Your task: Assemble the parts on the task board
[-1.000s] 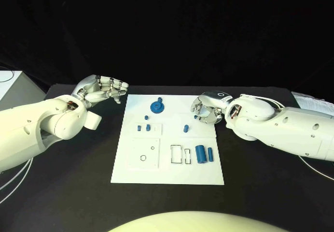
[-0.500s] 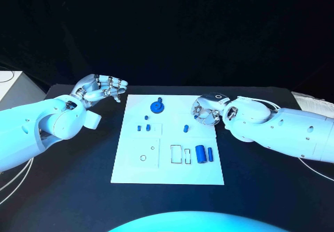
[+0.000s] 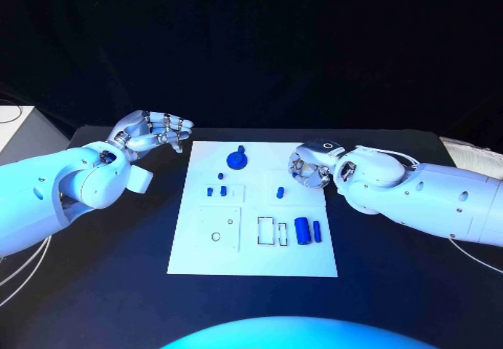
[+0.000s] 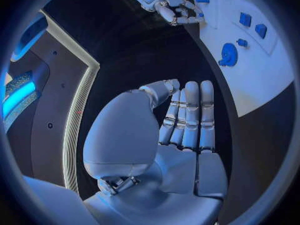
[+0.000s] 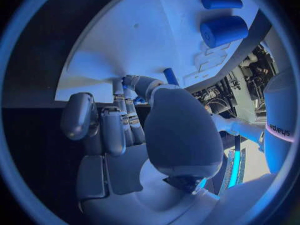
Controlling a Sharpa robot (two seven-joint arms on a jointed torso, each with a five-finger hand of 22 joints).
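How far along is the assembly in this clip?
Nothing looks assembled yet. On the task board the blue parts lie loose: round part, two cylinders, small pegs. The right hand hovers over the board's right edge, a small blue part at its fingertips; the left hand is off the board, empty. All placements remain.

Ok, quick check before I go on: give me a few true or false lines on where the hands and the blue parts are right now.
1. The left hand is off the board, over the black table. True.
2. The right hand holds the big cylinder. False: the cylinder lies on the board, apart from that hand.
3. The round blue part lies at the board's far end. True.
4. The thin rod lies beside the big cylinder. True.
5. The left hand grips a blue part. False: its fingers hold nothing.
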